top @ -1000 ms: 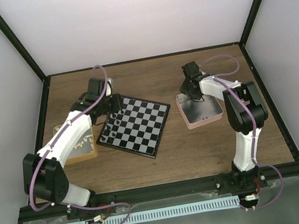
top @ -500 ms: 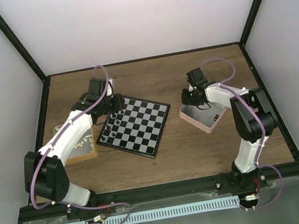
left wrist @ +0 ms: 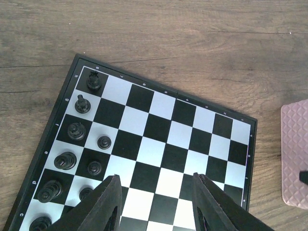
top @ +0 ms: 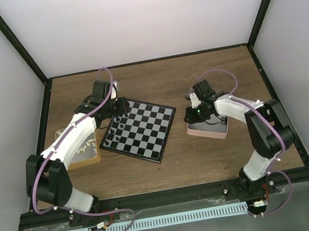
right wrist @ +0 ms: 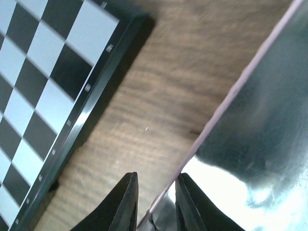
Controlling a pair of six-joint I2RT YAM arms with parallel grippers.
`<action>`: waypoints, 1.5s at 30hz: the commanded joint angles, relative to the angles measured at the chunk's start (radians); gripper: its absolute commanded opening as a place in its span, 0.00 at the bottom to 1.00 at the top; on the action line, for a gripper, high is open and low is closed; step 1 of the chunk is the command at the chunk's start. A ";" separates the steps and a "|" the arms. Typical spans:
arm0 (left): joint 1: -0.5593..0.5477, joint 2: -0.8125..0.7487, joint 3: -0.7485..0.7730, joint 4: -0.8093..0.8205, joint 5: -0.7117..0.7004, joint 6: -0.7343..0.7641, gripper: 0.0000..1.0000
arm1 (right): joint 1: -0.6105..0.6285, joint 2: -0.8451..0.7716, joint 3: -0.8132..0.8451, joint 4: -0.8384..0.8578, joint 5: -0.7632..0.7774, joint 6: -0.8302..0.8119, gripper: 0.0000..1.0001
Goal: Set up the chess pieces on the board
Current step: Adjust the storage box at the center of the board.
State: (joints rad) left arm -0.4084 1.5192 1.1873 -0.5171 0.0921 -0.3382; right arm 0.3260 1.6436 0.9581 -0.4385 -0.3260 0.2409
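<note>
top external: the board (top: 145, 132) lies skewed, one corner pointing nearward.

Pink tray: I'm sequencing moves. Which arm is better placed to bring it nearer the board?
Likely right: the right tool clasps the pink tray by its rim; the left tool hangs open over the board.

colours across the table

the board (top: 139, 129) carries black and pale grey checks inside a thin black rim. the chess pieces (left wrist: 77, 131) standing on it are black. the pink tray (left wrist: 294, 154) has a quilted diamond pattern, and the other tray (top: 87, 156) is tan. the table (top: 195, 73) is brown wood grain. the arms (top: 72, 138) are white with black joints and purple cables (top: 213, 72).
</note>
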 commanded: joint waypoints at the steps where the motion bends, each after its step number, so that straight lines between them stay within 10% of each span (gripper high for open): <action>1: 0.000 0.012 -0.006 0.013 0.011 0.010 0.43 | 0.037 -0.065 -0.025 -0.059 -0.066 -0.067 0.25; 10: 0.001 -0.003 -0.006 0.016 0.010 0.009 0.43 | 0.043 -0.194 0.002 -0.067 0.289 0.230 0.43; 21: 0.001 -0.029 -0.018 0.025 0.025 0.008 0.43 | 0.037 -0.206 -0.066 -0.125 0.657 0.770 0.27; 35: -0.001 -0.037 -0.037 0.057 0.106 -0.004 0.43 | -0.037 -0.127 -0.015 0.075 0.430 0.595 0.60; 45: -0.001 -0.051 -0.051 0.048 0.082 0.004 0.43 | -0.114 0.056 0.141 0.014 0.547 0.923 0.69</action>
State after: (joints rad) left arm -0.4084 1.5005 1.1519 -0.4801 0.1806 -0.3386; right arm 0.2588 1.6680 1.0603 -0.4129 0.1684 1.0153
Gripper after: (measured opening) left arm 0.432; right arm 0.692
